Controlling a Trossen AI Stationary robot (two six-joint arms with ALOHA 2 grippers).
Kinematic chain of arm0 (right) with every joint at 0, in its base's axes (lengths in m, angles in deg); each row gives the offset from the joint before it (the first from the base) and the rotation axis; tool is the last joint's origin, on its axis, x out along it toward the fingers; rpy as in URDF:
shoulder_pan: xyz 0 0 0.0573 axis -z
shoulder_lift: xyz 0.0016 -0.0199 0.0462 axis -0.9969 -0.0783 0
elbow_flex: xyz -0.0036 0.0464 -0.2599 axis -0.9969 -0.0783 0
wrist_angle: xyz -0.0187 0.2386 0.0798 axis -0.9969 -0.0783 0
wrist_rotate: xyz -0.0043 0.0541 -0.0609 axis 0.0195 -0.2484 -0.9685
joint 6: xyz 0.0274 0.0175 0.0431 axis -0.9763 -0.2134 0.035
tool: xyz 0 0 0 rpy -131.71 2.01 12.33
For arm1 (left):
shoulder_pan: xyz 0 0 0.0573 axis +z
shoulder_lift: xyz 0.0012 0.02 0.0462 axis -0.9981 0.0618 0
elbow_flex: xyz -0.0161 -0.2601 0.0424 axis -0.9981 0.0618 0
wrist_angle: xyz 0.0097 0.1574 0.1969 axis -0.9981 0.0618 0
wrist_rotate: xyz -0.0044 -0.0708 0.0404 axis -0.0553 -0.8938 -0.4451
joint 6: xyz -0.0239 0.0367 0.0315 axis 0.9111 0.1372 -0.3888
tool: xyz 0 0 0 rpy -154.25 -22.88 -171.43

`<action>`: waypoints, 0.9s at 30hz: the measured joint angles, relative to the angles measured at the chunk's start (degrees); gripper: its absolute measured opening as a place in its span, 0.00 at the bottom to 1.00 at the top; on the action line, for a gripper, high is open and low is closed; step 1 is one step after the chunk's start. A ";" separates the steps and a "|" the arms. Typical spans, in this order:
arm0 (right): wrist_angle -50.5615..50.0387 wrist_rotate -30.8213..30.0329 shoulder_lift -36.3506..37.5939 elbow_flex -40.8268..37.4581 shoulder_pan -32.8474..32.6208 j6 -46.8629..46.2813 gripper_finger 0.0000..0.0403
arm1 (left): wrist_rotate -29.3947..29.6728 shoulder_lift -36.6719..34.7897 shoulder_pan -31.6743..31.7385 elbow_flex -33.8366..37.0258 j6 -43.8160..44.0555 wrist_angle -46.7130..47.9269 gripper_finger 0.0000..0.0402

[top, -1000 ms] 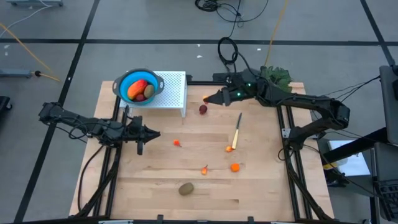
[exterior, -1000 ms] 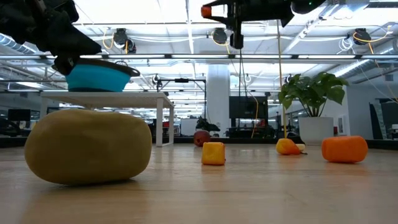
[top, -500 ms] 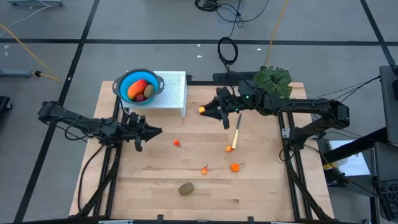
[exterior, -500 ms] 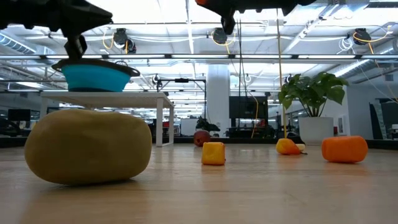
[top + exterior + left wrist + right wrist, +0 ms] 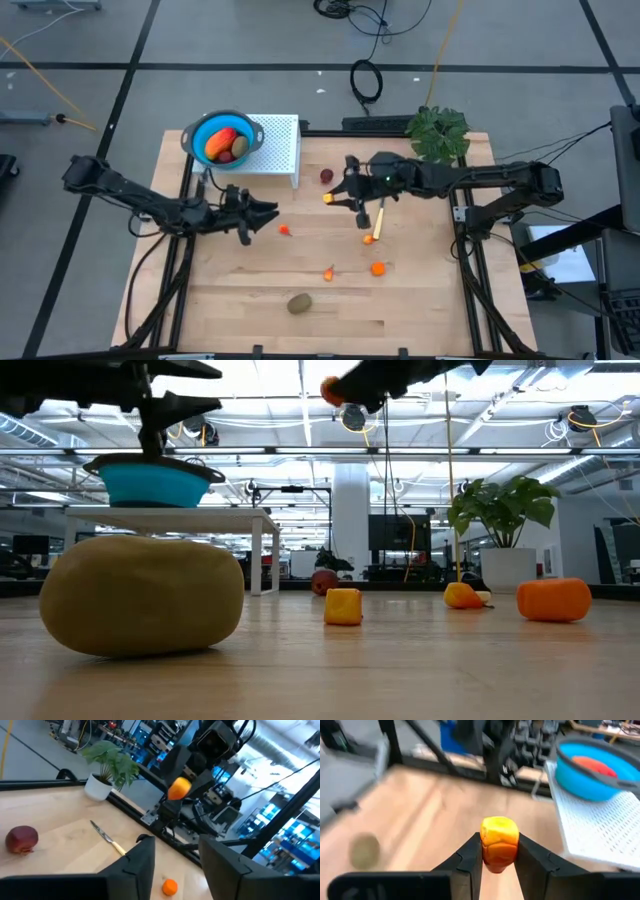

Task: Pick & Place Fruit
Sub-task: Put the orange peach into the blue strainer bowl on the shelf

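Right gripper (image 5: 499,862): two dark fingers clamped on an orange-yellow fruit piece (image 5: 499,844); raised above the table's far middle, near the dark red ball (image 5: 326,176).
Held piece: small, blocky, glossy, yellow top shading to orange below; seen from the left wrist as a rounded orange lump (image 5: 178,788) high off the table.
Left gripper (image 5: 270,211): over the table's left-centre, fingers (image 5: 140,862) standing apart with nothing between them, pointing toward the right arm.
Table (image 5: 420,300): pale wood planks, dark metal frame.
Bowl (image 5: 196,135): blue, round, smooth, with a grey rim and handles; stands on a white perforated riser (image 5: 280,145) at the far left corner.
Bowl contents: one elongated red-orange piece (image 5: 220,140), long axis running diagonally; a dark red ball (image 5: 241,145); one brownish piece I cannot identify.
Brown-green oval (image 5: 299,303): matte, potato-like, lying near the front edge, long axis roughly across the table.
Loose orange bits: one just beside the left gripper (image 5: 286,230); one near the middle (image 5: 329,272); a larger rounded one (image 5: 378,268) right of it.
Knife (image 5: 379,214): slim, yellow handle toward the front, blade toward the back; an orange bit (image 5: 368,239) touches its handle end.
Potted plant (image 5: 438,130): green, leafy, far right corner.
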 joint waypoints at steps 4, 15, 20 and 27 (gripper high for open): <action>-4.74 -5.97 0.00 0.00 -1.80 6.04 0.21 | 0.04 5.76 0.00 -5.04 -2.02 0.29 0.41; -9.82 -22.29 0.00 0.00 -6.90 18.45 0.21 | 6.25 20.11 0.02 -21.60 -6.51 9.30 0.41; -9.67 -26.47 0.00 0.00 -9.50 23.51 0.21 | 7.02 25.04 0.41 -28.50 -3.64 16.18 0.41; -9.93 -31.71 -0.44 0.00 -12.91 28.16 0.21 | 7.02 31.68 2.15 -35.24 -1.54 19.39 0.49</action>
